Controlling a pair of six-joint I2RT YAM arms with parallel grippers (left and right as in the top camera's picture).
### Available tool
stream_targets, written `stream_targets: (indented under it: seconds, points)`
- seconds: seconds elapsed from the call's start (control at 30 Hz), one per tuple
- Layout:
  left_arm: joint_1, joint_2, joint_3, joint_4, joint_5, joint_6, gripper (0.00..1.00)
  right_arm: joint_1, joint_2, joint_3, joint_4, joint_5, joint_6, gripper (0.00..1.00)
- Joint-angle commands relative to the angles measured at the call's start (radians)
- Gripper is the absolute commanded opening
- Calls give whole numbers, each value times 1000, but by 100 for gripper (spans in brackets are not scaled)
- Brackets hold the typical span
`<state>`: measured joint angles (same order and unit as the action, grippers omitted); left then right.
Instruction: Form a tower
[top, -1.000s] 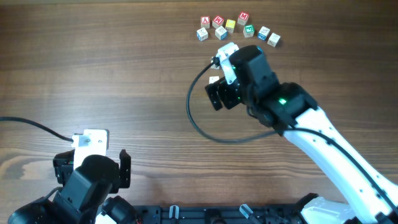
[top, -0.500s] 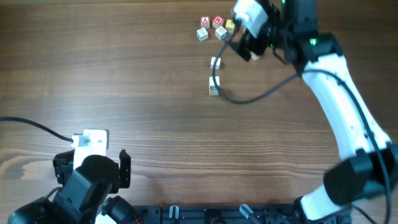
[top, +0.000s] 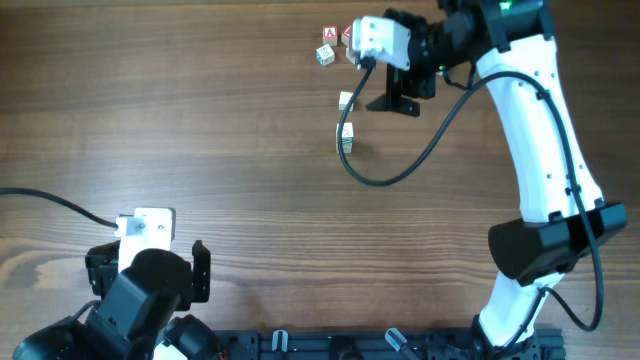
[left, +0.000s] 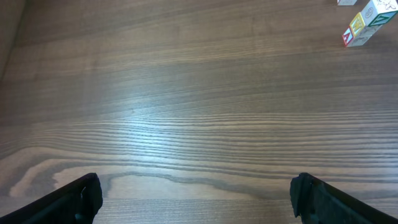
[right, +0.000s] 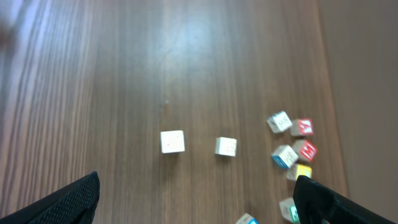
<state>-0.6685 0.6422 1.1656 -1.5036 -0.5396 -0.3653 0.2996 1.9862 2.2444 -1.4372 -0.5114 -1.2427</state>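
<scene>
A short tower (top: 346, 137) of tiny pale wooden letter cubes stands upright on a brown wood-grain table (top: 200, 120), a little right of centre and toward the far side. From above it shows as a narrow whitish column; in the left wrist view it sits far off in the upper right corner and looks about three cubes high, with faint red, yellow and green marks on its faces. Near it, on the far side and not touching, lies a single pale cube (top: 346, 100). Farther on, close to the far edge, is a cluster of loose cubes (right: 285, 155) with red, blue, yellow and green faces; the right arm's wrist hides part of it from overhead. The right gripper (right: 198, 186) hangs in the air above this far part of the table, looking down on the tower, the single cube and the cluster. Its two dark fingers sit at the bottom corners of its own camera view, spread wide apart, with nothing between them and nothing touched. The white right arm reaches in from the near right edge to the far side. The left gripper (left: 196, 190) is at the near left corner, well apart from every cube. Its fingers are likewise spread wide and empty, with only bare wood beneath them.
</scene>
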Motion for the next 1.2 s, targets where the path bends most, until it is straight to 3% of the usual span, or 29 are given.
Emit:
stream_targets:
  seconds: [0.0, 0.27, 1.17]
  points:
    - [-1, -4, -3, 3, 1, -13, 100, 72, 36, -86, 16, 140, -66, 100]
    - [-1, -4, -2, 3, 1, -13, 100, 146, 249, -117, 109, 366, -64, 100]
    - [-1, -4, -3, 3, 1, -13, 100, 162, 373, -126, 138, 248, 14, 100]
